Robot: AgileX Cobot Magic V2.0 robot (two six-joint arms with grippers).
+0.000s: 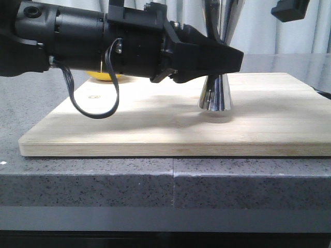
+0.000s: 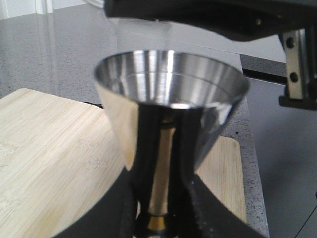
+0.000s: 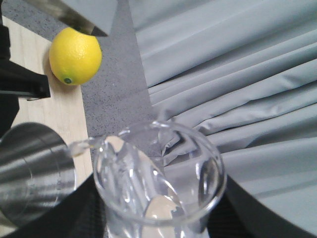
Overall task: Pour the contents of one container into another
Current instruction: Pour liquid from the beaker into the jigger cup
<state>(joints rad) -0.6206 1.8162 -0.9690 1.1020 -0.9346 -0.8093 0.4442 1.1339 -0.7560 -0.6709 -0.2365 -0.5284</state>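
The steel hourglass jigger (image 1: 215, 97) stands upright on the wooden board (image 1: 155, 124), and my left gripper (image 1: 227, 59) is shut around its narrow gold waist (image 2: 159, 168). Black fingers (image 2: 208, 213) flank that waist in the left wrist view, below the open upper cup (image 2: 171, 82). In the right wrist view my right gripper (image 3: 158, 220) is shut on the clear glass beaker (image 3: 158, 183). The beaker is tilted, with its pouring lip (image 3: 81, 146) right at the rim of the jigger (image 3: 32, 176). In the front view the beaker is out of sight.
A yellow lemon (image 3: 75, 55) lies at the board's far edge, partly behind my left arm (image 1: 77, 36) in the front view. The right arm (image 1: 292, 10) hangs above the jigger. Grey curtains hang behind the speckled grey counter (image 1: 103, 175).
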